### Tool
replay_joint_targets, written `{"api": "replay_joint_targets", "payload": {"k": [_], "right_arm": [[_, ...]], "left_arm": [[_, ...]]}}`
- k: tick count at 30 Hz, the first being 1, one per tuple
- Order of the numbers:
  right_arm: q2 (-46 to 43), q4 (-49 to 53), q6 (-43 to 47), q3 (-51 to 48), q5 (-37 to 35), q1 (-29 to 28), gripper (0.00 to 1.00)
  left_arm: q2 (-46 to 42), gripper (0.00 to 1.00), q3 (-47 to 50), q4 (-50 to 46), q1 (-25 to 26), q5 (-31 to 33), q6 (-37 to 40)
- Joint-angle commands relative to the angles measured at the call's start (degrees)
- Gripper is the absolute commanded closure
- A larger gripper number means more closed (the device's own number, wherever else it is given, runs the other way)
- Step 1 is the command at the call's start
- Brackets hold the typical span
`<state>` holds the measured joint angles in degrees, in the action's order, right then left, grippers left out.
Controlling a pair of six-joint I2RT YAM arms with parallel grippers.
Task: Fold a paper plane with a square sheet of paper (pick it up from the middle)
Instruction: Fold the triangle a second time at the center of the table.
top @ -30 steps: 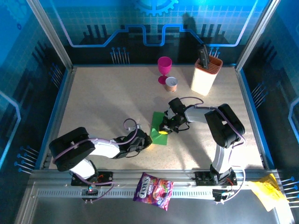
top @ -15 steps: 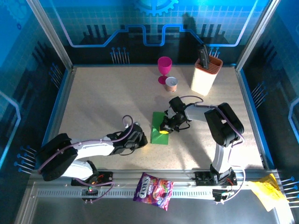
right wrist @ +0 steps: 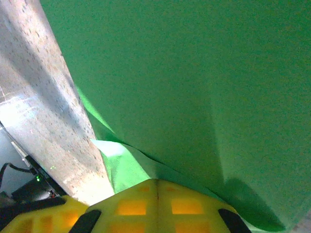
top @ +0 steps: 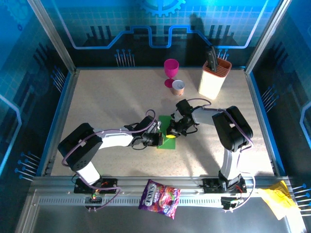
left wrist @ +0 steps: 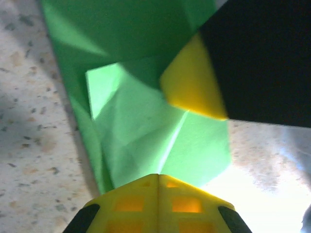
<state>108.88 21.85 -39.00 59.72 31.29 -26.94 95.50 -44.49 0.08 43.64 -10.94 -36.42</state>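
The square sheet of paper (top: pixel 164 121) is bright green and lies mid-table, folded to a narrow creased shape; a paper plane is out of view. My left gripper (top: pixel 158 140) is shut, its yellow tip at the paper's near left edge. In the left wrist view the shut tip (left wrist: pixel 158 187) rests at the edge of the creased green flaps (left wrist: pixel 141 126). My right gripper (top: pixel 170 136) is shut too and presses down on the paper from the right. In the right wrist view its tip (right wrist: pixel 157 190) sits on the green sheet (right wrist: pixel 184 87).
A magenta goblet (top: pixel 170 70), a small cup (top: pixel 178 87) and an orange knife block (top: pixel 214 77) stand at the back. A purple snack bag (top: pixel 159 198) and crumpled yellow paper (top: pixel 277 200) lie on the front rail. Blue walls enclose the table.
My left arm has moved only a little, mainly turning its shut gripper at the paper's left edge. The right gripper has stayed on the paper.
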Motion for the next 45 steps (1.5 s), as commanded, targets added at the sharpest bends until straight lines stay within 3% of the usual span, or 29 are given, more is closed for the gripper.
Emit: {"api": "replay_joint_targets", "payload": {"k": [1, 7, 20, 31, 45], "right_arm": [[1.14, 1.14, -1.33, 1.87, -4.49, 0.99, 1.0], [-2.23, 1.28, -3.37, 3.53, -4.79, 0.96, 1.0], [-8.93, -3.08, -7.78, -6.08, -7.08, -2.51, 1.0], [-3.35, -3.83, -10.71, -3.18, -9.84, -4.63, 1.0], [-3.85, 0.27, -6.32, -2.68, -10.37, -0.12, 1.0]], "left_arm": [[1.55, 1.0, -0.24, -2.42, -0.54, -4.49, 5.27], [3.29, 1.0, 0.09, -3.33, -1.09, -5.11, 6.5], [3.81, 1.0, 1.55, -2.19, -2.09, -5.67, 5.75], [5.29, 1.0, 1.67, -2.54, -2.85, -6.55, 5.82], [6.55, 1.0, 3.71, -2.82, -4.17, -6.38, 5.38]]}}
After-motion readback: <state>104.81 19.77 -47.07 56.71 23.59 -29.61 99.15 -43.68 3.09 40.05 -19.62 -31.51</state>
